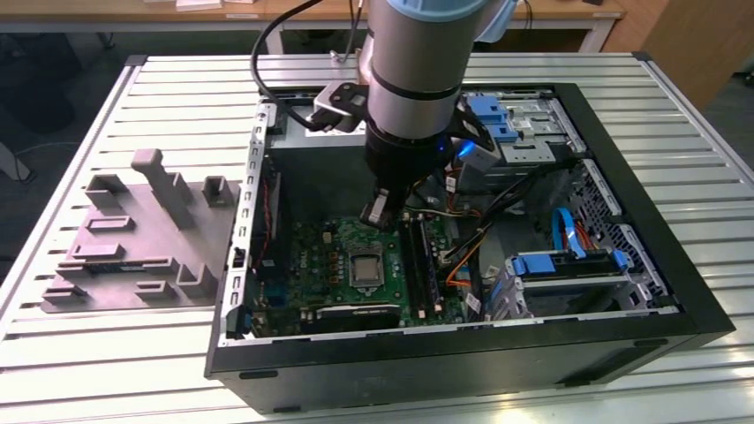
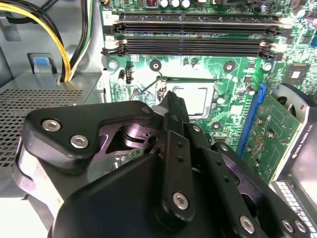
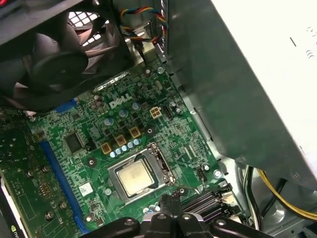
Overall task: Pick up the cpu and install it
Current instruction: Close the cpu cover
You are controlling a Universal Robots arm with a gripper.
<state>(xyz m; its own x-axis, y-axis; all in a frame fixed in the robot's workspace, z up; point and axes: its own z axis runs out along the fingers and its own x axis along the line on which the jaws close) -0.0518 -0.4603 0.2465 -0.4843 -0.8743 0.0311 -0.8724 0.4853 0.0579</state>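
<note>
The cpu [image 3: 135, 177] lies flat in its socket on the green motherboard [image 3: 94, 129], pale silver top up, with a metal frame around it. It also shows as a pale square [image 2: 190, 99] in the second wrist view and as a small grey square [image 1: 363, 268] in the exterior view. My gripper [image 1: 374, 212] hangs inside the open computer case [image 1: 659, 265], a little above the board. Its black fingertips [image 3: 168, 202] are together, with nothing between them, and they stand beside the socket on the side of the memory slots [image 2: 193, 34], apart from the chip.
A grey plastic block with upright posts [image 1: 141, 238] stands on the slatted table at the exterior view's left. Inside the case are a large grey metal box [image 3: 257, 74], a black fan [image 3: 54, 59], yellow cables [image 2: 54, 34], an upright card [image 2: 277, 134] and blue drive brackets [image 1: 566, 263].
</note>
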